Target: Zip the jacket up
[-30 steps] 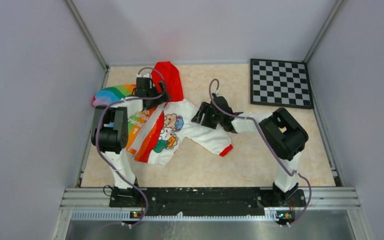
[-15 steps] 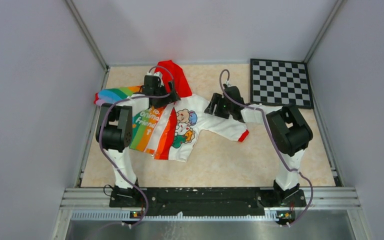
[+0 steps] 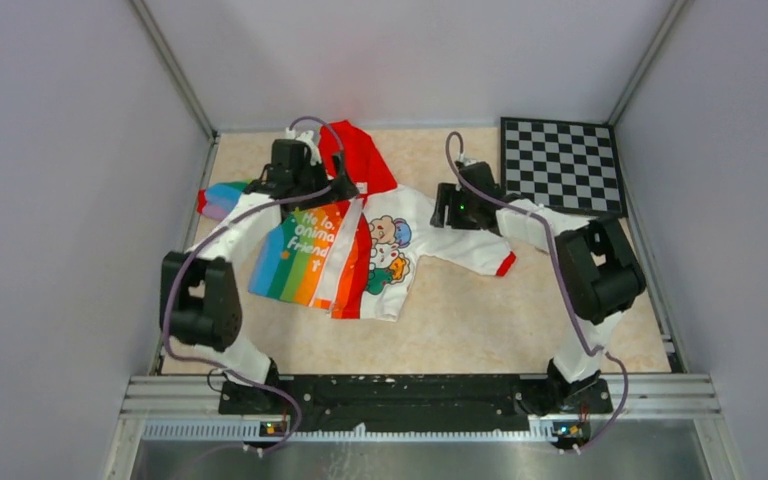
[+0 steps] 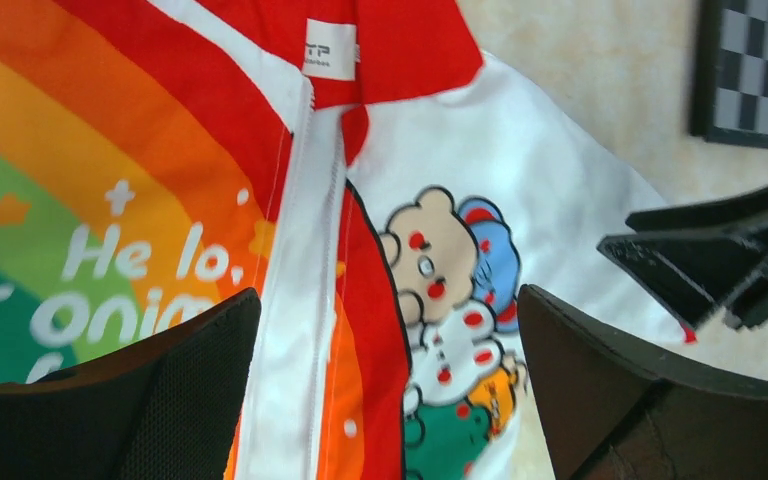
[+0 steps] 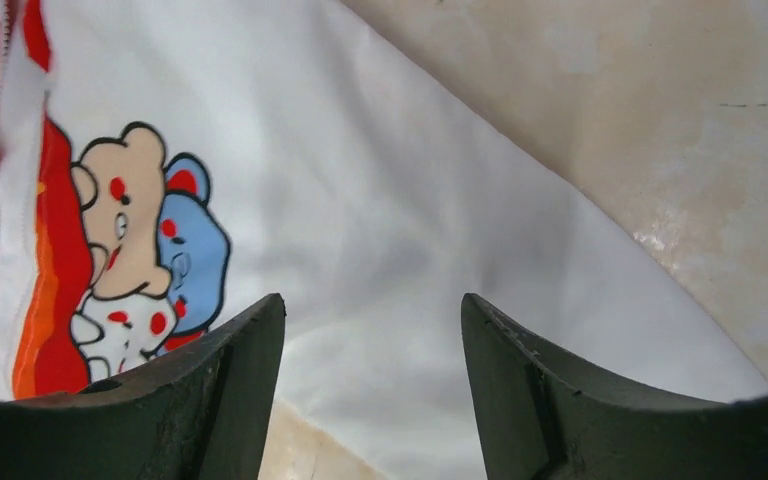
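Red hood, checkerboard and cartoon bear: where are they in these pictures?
red hood [image 3: 365, 162], top external view, middle of the hood's fabric.
checkerboard [image 3: 560, 165], top external view, centre of the board.
cartoon bear [image 5: 120, 212], right wrist view, the bear's face.

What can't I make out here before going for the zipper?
1. Zipper slider: in no view. Left wrist view: the zipper tape runs off the bottom edge, between the left pincer's fingers.
2. Jacket neckline: top view, left pincer covers it.
3. White shoulder: top view, under the right pincer.
4. Whether either pincer touches the fabric: no view settles it.
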